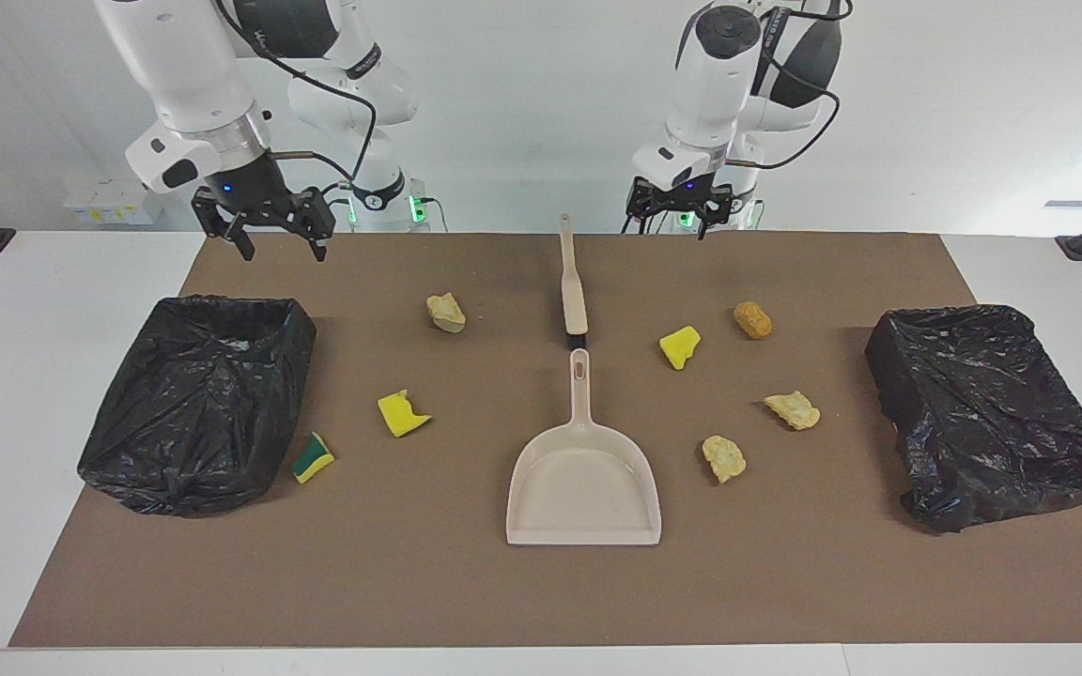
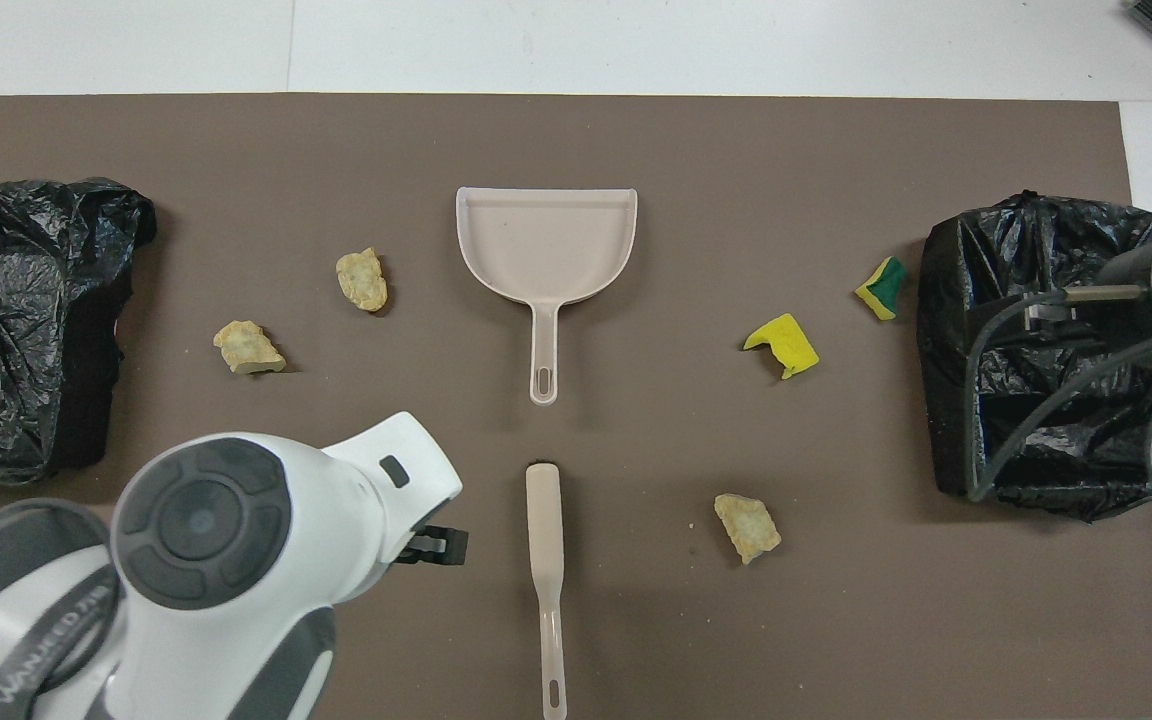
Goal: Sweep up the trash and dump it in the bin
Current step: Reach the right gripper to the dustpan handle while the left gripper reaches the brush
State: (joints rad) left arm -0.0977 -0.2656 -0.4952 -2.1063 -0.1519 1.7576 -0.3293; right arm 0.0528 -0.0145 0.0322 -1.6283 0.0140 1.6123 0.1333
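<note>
Several trash chunks lie on the brown mat: a beige one [image 1: 446, 313], yellow ones [image 1: 403, 413] [image 1: 679, 346], a yellow-and-green one [image 1: 313, 457], an orange-brown one [image 1: 752, 319] and two more beige ones [image 1: 793, 409] [image 1: 723, 458]. A beige dustpan [image 1: 583, 479] [image 2: 546, 245] lies mid-table, its handle toward the robots. The brush [image 1: 573, 282] [image 2: 544, 560] lies in line with it. Black-bagged bins [image 1: 198, 404] [image 1: 992, 413] stand at both ends. My left gripper [image 1: 677, 223] hangs open and empty beside the brush handle's end. My right gripper [image 1: 281, 246] hangs open over its bin.
In the overhead view my left arm [image 2: 236, 560] covers the yellow and orange-brown chunks at its end. The right arm's wrist and cable [image 2: 1086, 300] hang over the bin [image 2: 1056, 350] at that end. White table [image 1: 34, 376] surrounds the mat.
</note>
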